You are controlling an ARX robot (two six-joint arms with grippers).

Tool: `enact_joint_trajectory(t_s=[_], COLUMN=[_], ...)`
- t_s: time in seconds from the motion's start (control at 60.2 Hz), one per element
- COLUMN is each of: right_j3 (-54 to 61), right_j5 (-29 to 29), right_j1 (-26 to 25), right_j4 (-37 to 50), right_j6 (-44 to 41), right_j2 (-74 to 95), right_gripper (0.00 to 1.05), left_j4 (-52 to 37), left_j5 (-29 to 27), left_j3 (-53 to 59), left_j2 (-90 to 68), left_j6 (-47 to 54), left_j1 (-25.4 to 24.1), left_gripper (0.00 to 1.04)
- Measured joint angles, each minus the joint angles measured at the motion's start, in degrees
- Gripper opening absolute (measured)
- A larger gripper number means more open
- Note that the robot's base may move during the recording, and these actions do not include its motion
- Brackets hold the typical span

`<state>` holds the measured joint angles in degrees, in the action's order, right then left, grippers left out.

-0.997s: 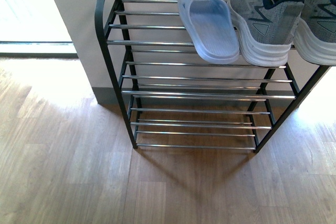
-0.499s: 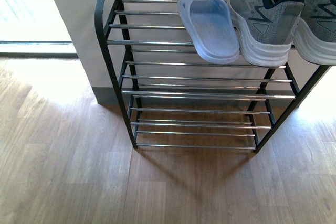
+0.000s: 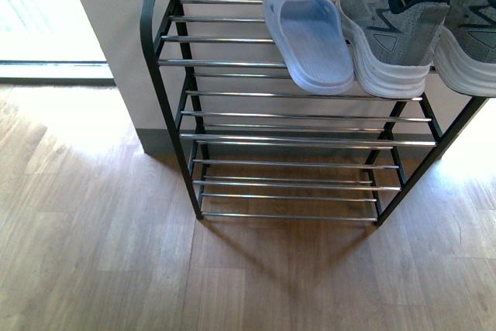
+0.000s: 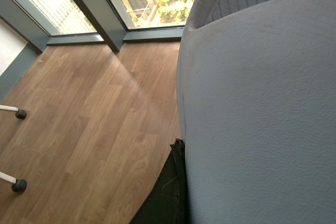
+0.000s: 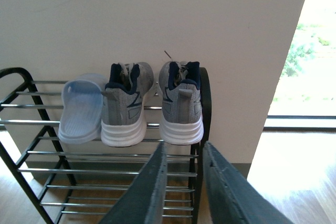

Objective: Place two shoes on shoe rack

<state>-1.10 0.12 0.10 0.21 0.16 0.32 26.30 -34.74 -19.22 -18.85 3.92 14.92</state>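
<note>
1. Our right gripper (image 5: pixel 181 182) hangs empty in front of the shoe rack (image 5: pixel 31 153), its jaws a little apart with nothing between them.
2. Our left gripper holds a pale blue slide (image 4: pixel 262 108) that fills the left wrist view; only a dark finger edge shows beside it, so we cannot tell how the jaws stand.
3. On the top tier sit the other slide (image 3: pixel 310 40) and, just beside it, two grey sneakers (image 3: pixel 391 25).
4. We judge the last placement in hand: the held slide must go onto the bare rods (image 3: pixel 221 40) left of its mate, sole down, heel outward.
</note>
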Motion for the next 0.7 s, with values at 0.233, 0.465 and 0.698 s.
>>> enact_joint_trajectory(t_s=[0.233,0.465,0.698], right_j3=[-0.02,0.00,0.00], right_j5=[-0.02,0.00,0.00], right_j1=[-0.02,0.00,0.00], right_j4=[0.00,0.00,0.00], right_j6=[0.00,0.00,0.00], right_j2=[0.00,0.00,0.00], right_gripper=[0.62,0.95,0.96], left_j4=[0.00,-25.68,-37.40], left_j5=[0.00,18.88,22.80], left_j3=[0.00,-4.61,-20.33], left_j2=[0.00,-21.64,-53.79], left_j6=[0.00,-14.21,-15.12], left_j1=[0.00,-3.32,-2.36], left_gripper=[0.02,0.02,0.02])
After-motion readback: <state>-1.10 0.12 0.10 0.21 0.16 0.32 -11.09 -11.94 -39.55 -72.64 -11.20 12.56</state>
